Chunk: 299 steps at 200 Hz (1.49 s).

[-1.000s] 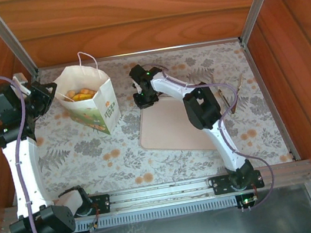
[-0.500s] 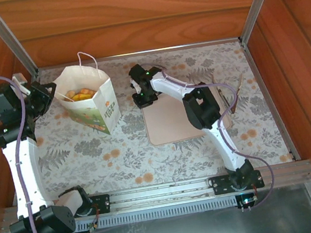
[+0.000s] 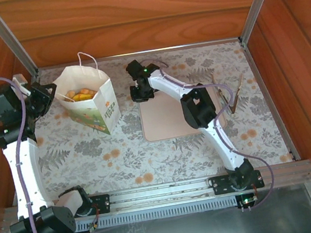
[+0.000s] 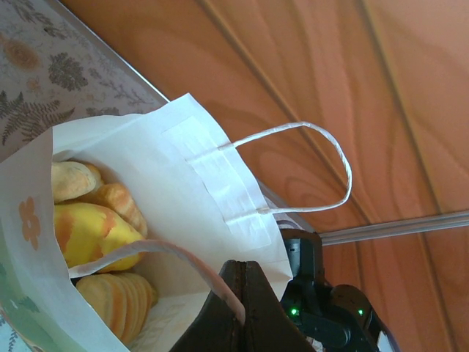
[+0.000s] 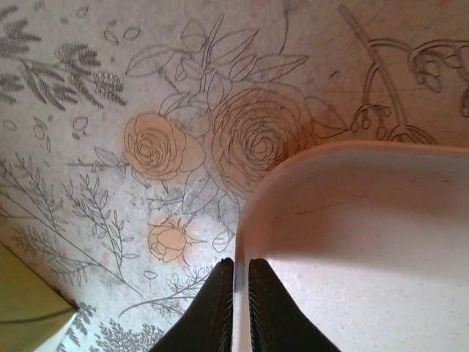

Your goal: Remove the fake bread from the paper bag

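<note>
Your left gripper [image 4: 242, 308] pinched the bag [image 4: 183, 183] by a cord handle, likely steadying it for the bread [image 4: 91, 235]. Your right gripper [image 5: 240, 304] clamped the tray [image 5: 366, 242] at its far-left corner, probably positioning it.

Showed warm wood, pale florals and white-and-black machinery.
Wore, on the cream-white paper bag [image 3: 95, 105], a green printed band with a logo and small orange flowers, plus pale cord handles. Held fake bread [image 4: 88, 235] in golden-brown, one piece bright yellow streaked with orange. Spread an off-white table covering [image 3: 121, 158] printed with grey ferns, fine-line roses and peach-orange blooms. Kept the tray [image 3: 168, 123] a plain pinkish-beige, unpatterned. Framed all this in reddish-brown wooden walls [image 3: 126, 13] with darker grain, edged by silver metal rails [image 3: 139, 54]. Finished the left arm [image 3: 22, 169] and right arm [image 3: 222, 141] in white with black joints, a purple cable [image 3: 22, 133] trailing along the left.
</note>
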Each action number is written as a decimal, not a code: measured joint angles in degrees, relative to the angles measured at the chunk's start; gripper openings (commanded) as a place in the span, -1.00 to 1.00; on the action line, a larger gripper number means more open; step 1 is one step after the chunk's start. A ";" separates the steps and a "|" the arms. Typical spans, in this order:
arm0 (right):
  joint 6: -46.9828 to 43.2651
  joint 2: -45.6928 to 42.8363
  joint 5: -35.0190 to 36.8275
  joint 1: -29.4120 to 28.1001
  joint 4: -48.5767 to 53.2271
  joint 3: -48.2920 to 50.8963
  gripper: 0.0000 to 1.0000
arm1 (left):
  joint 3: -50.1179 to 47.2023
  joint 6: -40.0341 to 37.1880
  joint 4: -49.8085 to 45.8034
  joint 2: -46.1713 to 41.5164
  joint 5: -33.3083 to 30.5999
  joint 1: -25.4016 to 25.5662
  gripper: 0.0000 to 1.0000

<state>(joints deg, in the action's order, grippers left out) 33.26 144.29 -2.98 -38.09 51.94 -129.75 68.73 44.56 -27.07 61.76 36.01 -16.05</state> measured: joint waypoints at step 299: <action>-7.61 -48.59 1.36 32.24 -5.73 74.51 -0.16 | -0.04 0.11 -0.81 -1.09 -0.79 0.00 -1.00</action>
<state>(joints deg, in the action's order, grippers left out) 25.65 95.70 -1.63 -5.85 46.22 -55.24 68.69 44.66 -27.88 60.66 35.22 -16.05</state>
